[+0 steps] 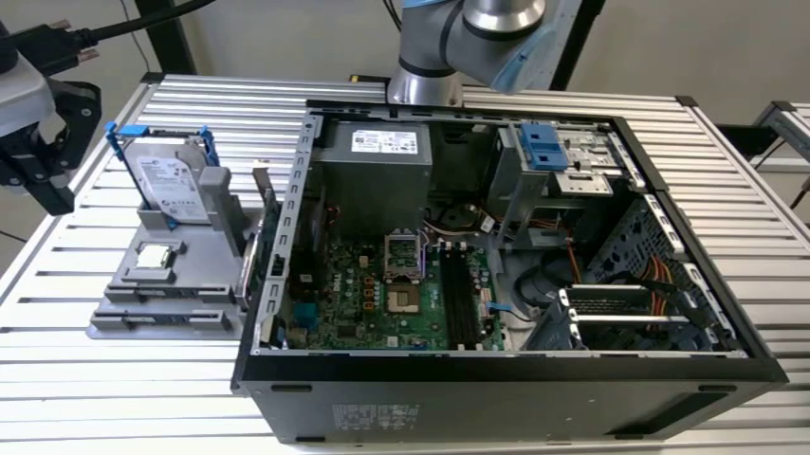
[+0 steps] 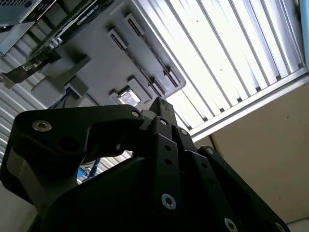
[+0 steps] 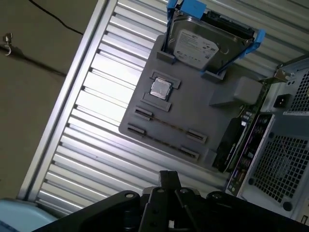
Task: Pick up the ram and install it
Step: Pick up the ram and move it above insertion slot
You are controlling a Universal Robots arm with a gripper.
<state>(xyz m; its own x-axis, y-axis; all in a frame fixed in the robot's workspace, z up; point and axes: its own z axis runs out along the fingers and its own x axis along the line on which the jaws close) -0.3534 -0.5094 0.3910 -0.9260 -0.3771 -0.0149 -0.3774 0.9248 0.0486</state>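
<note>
The ram is hidden from these views. My black gripper [image 1: 48, 194] hangs at the exterior view's left, beyond the grey parts tray [image 1: 152, 324]. In both wrist views its fingertips meet at one narrow tip [image 2: 161, 102] [image 3: 169, 177], shut with nothing visible between them. In the first wrist view the tray [image 3: 193, 111] lies under the gripper, with two long thin holders [image 3: 166, 124] on it. The long black motherboard slots [image 1: 462, 308] sit inside the open computer case [image 1: 506, 372].
On the tray a hard drive [image 1: 171, 185] [image 3: 203, 43] stands in a blue bracket, with a processor chip [image 1: 152, 256] [image 3: 161, 88] beside it. An expansion card [image 3: 239, 145] stands between tray and case. The ribbed metal table [image 1: 152, 398] ends just past the gripper.
</note>
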